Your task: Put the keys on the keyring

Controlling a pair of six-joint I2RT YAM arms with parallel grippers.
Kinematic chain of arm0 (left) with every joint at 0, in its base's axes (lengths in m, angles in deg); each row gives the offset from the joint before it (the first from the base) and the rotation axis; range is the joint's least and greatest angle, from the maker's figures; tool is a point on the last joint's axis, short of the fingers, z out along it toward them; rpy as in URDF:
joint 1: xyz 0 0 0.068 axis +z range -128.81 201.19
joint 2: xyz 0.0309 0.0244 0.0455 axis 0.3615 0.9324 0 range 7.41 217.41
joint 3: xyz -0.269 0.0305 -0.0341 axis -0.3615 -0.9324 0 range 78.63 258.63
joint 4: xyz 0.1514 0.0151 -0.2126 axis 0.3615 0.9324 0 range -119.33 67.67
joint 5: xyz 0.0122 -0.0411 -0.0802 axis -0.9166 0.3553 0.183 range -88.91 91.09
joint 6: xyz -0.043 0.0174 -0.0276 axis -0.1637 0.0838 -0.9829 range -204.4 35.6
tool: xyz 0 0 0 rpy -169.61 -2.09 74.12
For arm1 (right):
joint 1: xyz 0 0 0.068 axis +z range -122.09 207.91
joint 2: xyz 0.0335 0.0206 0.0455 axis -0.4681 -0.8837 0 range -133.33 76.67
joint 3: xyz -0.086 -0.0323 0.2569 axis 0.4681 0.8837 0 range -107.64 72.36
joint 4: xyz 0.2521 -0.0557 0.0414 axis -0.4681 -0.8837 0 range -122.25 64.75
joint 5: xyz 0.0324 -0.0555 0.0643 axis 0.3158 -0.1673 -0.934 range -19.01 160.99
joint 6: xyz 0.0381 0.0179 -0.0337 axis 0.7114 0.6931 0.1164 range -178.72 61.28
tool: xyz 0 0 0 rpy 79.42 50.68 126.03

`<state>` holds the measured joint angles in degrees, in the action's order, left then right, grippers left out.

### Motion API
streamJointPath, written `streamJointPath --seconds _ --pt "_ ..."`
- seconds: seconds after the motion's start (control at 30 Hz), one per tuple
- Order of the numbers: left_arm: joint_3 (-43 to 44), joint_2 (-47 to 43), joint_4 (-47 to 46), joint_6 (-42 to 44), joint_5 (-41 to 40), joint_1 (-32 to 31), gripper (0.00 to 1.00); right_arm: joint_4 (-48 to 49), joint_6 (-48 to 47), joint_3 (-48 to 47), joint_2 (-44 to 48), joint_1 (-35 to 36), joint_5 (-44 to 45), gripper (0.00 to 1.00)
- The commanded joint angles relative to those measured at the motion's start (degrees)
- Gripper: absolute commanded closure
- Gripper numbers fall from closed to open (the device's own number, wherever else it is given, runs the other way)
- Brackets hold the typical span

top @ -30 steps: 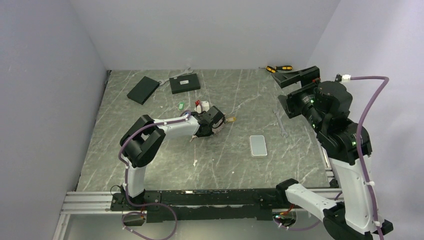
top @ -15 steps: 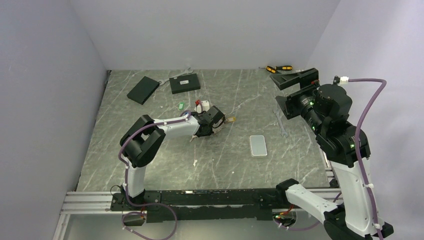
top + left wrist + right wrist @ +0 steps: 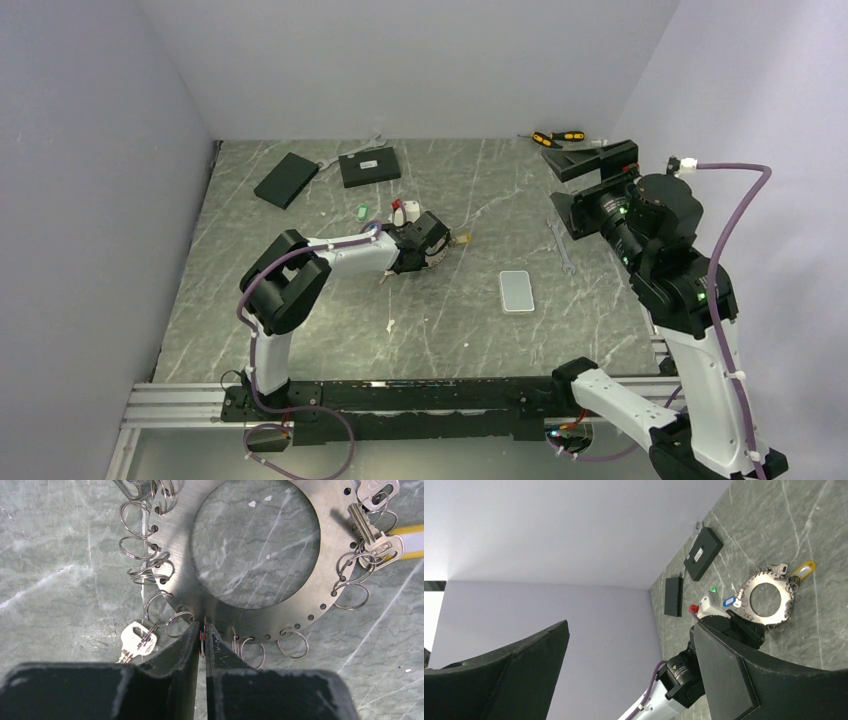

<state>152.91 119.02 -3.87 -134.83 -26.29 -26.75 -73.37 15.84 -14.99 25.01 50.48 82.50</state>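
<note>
Marbled worktop (image 3: 450, 330): left gripper (image 3: 202, 627) has nipped tighter, seemingly holding a split ring (image 3: 201, 641) on the keyring (image 3: 175, 550) for threading; right gripper (image 3: 631, 627) gapes wide.

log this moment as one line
left jaws: shut on split ring at keyring rim | right jaws: open, raised, holding nothing | keys: several at rim rings

A grey-green marbled tabletop (image 3: 300, 310) carries a flat black rectangular box (image 3: 286, 179), lying at an angle near the far left corner. A second black box with a white label (image 3: 369, 168) lies near it. Two yellow-and-black screwdrivers (image 3: 558, 137) lie at the far edge. A pale rectangular phone (image 3: 516, 291) lies flat, near a thin silver wrench (image 3: 562, 243).
</note>
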Motion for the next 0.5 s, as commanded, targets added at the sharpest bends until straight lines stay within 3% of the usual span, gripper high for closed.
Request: streamJointPath --seconds 0.0,0.47 --pt "0.5 -0.3 -1.0 0.2 -2.3 -0.1 0.86 1.5 -1.8 -2.7 2.1 0.1 4.2 0.00" --pt "0.5 -0.5 -0.8 0.5 -2.9 -0.1 0.88 3.0 0.9 -0.1 4.3 0.1 4.5 0.00"
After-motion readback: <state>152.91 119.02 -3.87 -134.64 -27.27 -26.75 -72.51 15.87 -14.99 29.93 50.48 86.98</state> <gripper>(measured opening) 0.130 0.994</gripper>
